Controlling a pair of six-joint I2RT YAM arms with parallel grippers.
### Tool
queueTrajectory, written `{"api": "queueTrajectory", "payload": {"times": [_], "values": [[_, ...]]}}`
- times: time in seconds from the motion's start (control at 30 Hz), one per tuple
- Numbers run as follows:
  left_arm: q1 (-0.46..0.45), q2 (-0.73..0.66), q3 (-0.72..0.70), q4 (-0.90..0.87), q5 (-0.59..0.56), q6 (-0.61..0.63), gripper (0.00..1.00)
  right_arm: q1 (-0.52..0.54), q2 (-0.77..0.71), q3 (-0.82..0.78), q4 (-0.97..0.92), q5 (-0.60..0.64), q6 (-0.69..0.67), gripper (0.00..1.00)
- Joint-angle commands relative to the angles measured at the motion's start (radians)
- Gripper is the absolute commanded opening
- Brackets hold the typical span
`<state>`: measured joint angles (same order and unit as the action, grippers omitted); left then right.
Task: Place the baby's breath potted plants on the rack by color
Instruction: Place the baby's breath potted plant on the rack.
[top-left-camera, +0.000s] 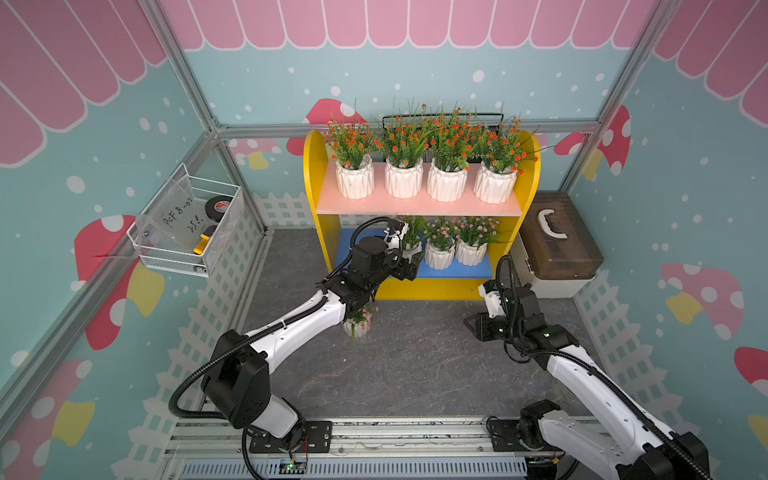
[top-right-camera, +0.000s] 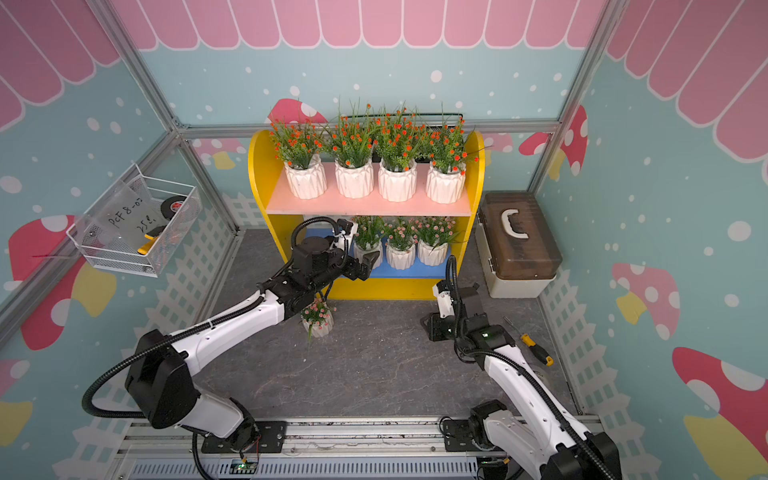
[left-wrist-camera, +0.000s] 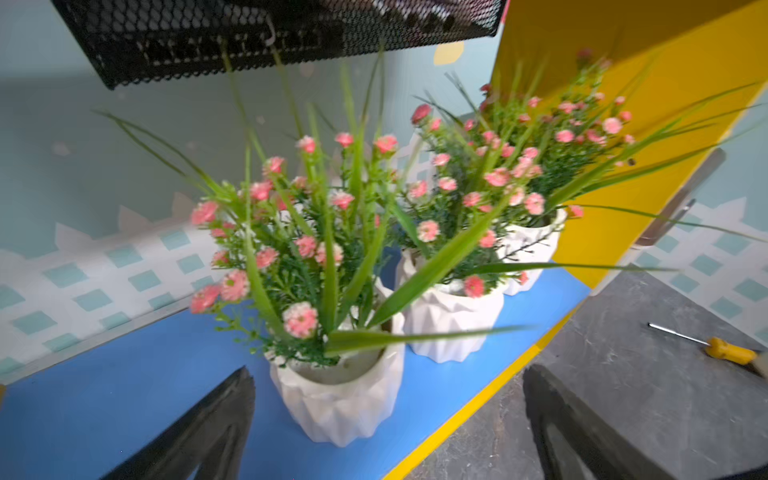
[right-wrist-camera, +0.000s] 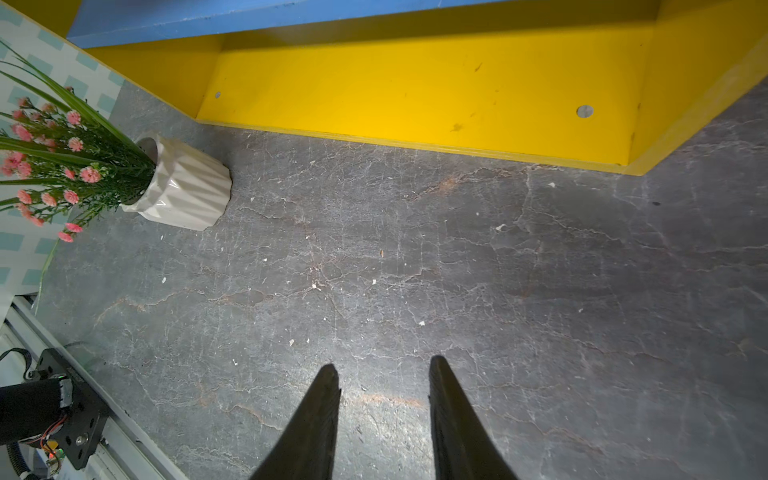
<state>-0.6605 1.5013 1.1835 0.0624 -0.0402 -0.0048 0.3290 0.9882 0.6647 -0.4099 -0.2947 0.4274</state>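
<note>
1. Rack check first: the rack (top-right-camera: 259, 174) has four orange-red plants (top-right-camera: 354, 166) lined up on its pink shelf (top-right-camera: 365, 205). Three pink ones sit on its blue shelf (left-wrist-camera: 104, 374), and there's bare blue next to the rack's left side panel.
2. The left gripper (top-right-camera: 368, 266) is right at the front edge of that blue shelf with its fingers spread wide. The nearest pink pot (left-wrist-camera: 340, 399) stands between them but isn't pinched; it sits on the shelf on its own.
3. The last pink plant (top-right-camera: 318, 318) is on the table (right-wrist-camera: 415, 270) just in front of the rack's left half. It's standing upright and tucked under the left arm.
4. This is the bit that matters, I think. From the left gripper, that plant is down and back, away from the rack. The arm would need to pull out of the shelf and drop before reaching it. The pot's long axis is vertical, so a sideways pinch on the pot under the sprigs looks sensible.
5. The right gripper (right-wrist-camera: 382, 365) has its fingers partly apart with nothing between them. It's low over bare table in front of the rack's right half, well apart from the plant. So the left arm is clearly nearer.
</note>
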Motion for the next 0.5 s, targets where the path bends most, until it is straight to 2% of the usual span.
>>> {"api": "queueTrajectory", "payload": {"times": [0.0, 0.17, 0.47], "values": [[-0.036, -0.073, -0.049, -0.064, -0.060, 0.027, 0.99, 0.035, 0.041, 0.017, 0.064, -0.030, 0.018, 0.35], [-0.058, -0.212, -0.194, -0.043, -0.099, -0.025, 0.99, 0.127, 0.135, 0.067, 0.118, 0.008, 0.037, 0.35], [-0.073, -0.537, -0.479, -0.058, -0.261, -0.150, 0.99, 0.256, 0.330, 0.167, 0.239, 0.031, 0.078, 0.33]]}}
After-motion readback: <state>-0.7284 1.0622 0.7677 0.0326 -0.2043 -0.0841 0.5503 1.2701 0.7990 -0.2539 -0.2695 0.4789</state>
